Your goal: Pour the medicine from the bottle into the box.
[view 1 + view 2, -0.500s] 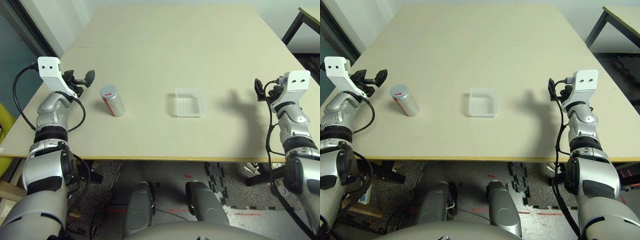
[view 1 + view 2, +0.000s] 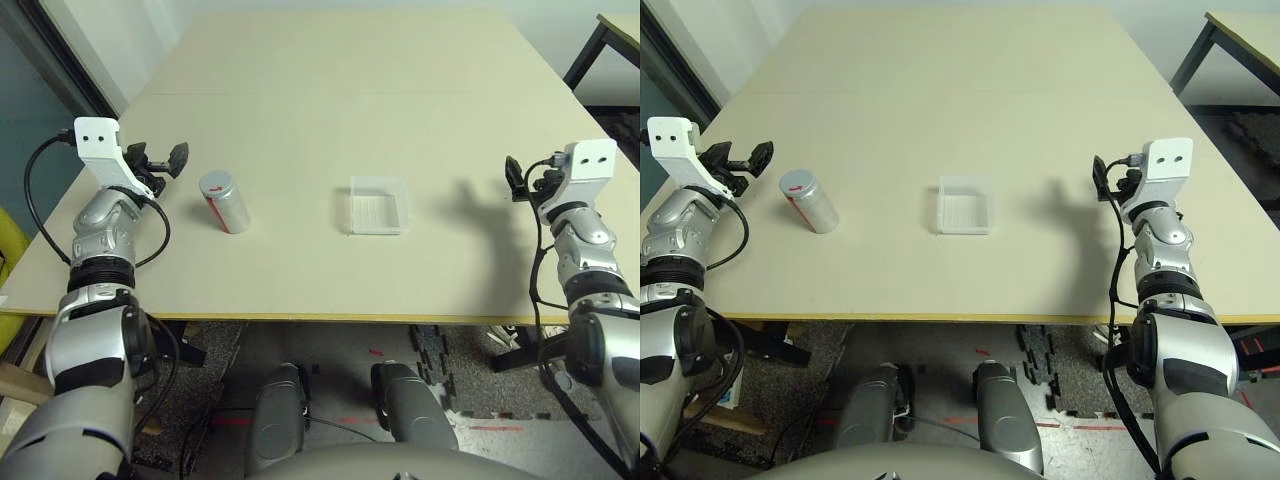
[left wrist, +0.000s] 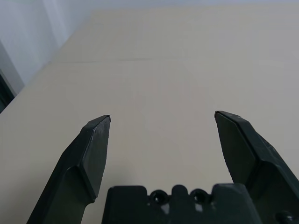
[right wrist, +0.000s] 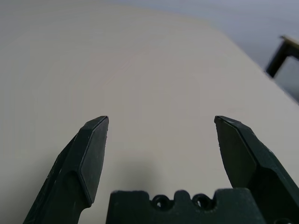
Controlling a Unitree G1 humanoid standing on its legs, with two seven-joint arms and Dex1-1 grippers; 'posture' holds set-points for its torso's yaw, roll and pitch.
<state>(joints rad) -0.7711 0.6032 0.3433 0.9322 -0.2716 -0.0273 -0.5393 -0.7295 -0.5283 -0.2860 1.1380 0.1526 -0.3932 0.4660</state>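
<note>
1. Left eye view: the left gripper [image 2: 160, 160] hangs over the left edge of the table [image 2: 330, 60], pointing inward along the tabletop. Its two black fingers stand spread wide with nothing between them, as the left wrist view also shows: bare tabletop fills the gap between the fingers [image 3: 91, 149].
2. Just to the right of that gripper, apart from it, the bottle [image 2: 224, 201] stands on the table. It is a small white-grey cylinder with a red stripe on its label and a round grey top facing up. Whether that top is a cap or an open mouth I cannot tell.
3. The medicine cannot be made out; nothing brown shows on the table or in the box.
4. Near the middle of the table, well to the right of the bottle, lies the box [image 2: 379, 205], a shallow clear plastic tray with rounded corners, flat on the surface and looking empty.
5. A soft shadow falls on the table between the box and the right arm.
6. At the right edge, the right gripper [image 2: 516, 178] hovers well apart from the box. Its fingers [image 4: 91, 154] are also splayed wide, grasping nothing, with plain tabletop between them.
</note>
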